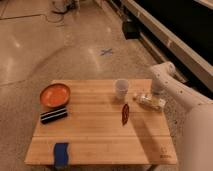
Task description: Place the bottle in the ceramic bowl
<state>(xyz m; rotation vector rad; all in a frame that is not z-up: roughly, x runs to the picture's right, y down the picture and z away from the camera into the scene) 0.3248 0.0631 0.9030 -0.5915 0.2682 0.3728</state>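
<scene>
A pale wooden worktop (100,136) stands on a speckled, polished floor, seen from above and in front. The robot's white arm (175,92) reaches in from the right edge of the view and bends down over the far right corner of the worktop. Its pincer (152,94) sits low at that corner, directly at the bottle (151,102). I cannot tell whether the pincer is spread, pressed together or pinching the bottle.

The bottle lies on its side near the right edge, whitish with a speckled label. Just to its left stands a translucent white cup (121,88), upright. In front of the cup lies a dark red flat object (125,113).

The ceramic bowl (55,94), bright orange-red inside, rests at the far left corner, well apart from the bottle. Just in front of the bowl lies a black striped bar (53,115). A blue block (61,152) sits at the near left edge.
</scene>
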